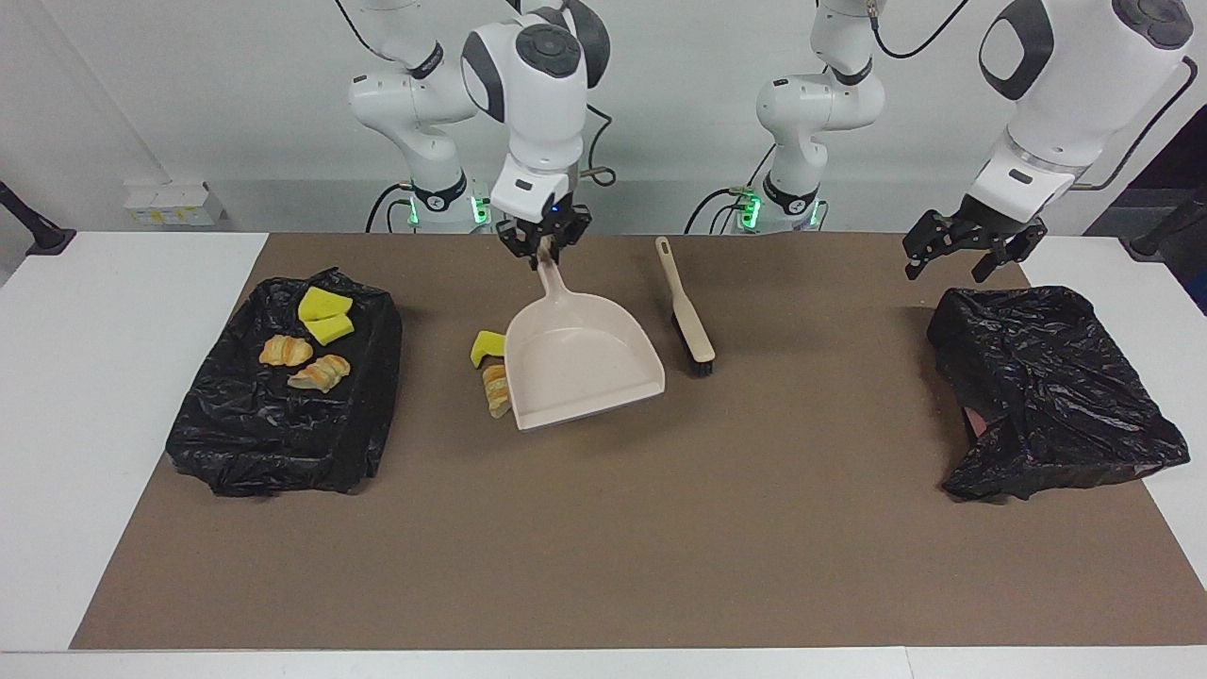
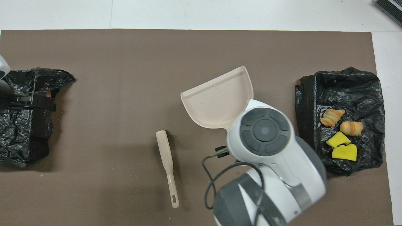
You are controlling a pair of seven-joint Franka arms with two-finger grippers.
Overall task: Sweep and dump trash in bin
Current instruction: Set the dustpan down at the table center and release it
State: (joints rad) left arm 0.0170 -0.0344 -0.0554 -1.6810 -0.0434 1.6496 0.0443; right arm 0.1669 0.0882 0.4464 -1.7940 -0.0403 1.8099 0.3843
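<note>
I judge the job about half done. Four pieces of trash [image 1: 311, 337], two yellow sponge chunks and two bread bits, already lie in the black-lined bin [image 1: 283, 443] at the right arm's end of the worktop [image 1: 603, 547]. A smaller pile [image 1: 490, 370] is left on the brown mat near the middle: I see a yellow chunk and a bread bit beside the dustpan [image 1: 580, 363], and anything more is hidden by the pan. My right claw [image 1: 545, 247] is clenched on the dustpan's handle, with the pan well above the mat, between the pile and the brush [image 1: 686, 308]. The brush lies untouched on the mat. My left claw [image 1: 971, 253] waits with its fingers spread above the second black bin [image 1: 1056, 396] at the left arm's end. What remains is to sweep that last pile into the pan and tip it into a bin.
</note>
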